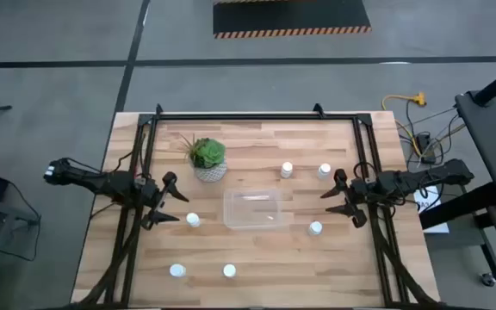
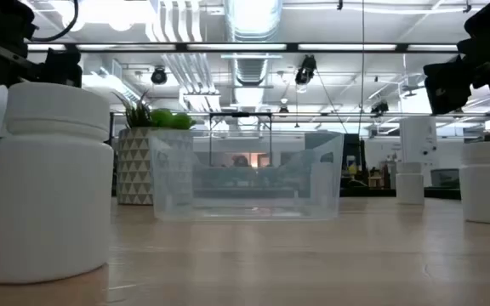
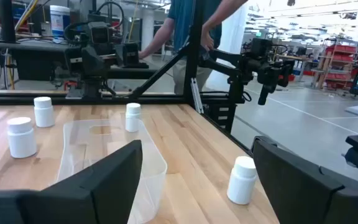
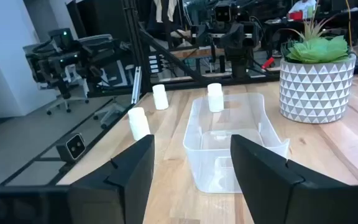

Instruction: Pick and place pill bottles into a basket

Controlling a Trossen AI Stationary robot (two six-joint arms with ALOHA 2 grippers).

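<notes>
Two dark slender jointed arms, left claw point(image 1: 169, 199) and right claw point(image 1: 338, 196) each with two black wedge-shaped fingers

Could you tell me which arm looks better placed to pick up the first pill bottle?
Probably the left. Its open tool sits right beside a pill bottle, apart from it, with the empty basket just past. The right tool, also open, is a little farther from its nearest bottle.

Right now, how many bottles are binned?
Done: none; the basket is empty. In hand: nothing; left gripper and right gripper are open either side of it. Left: all six pill bottles stand on the table.
</notes>
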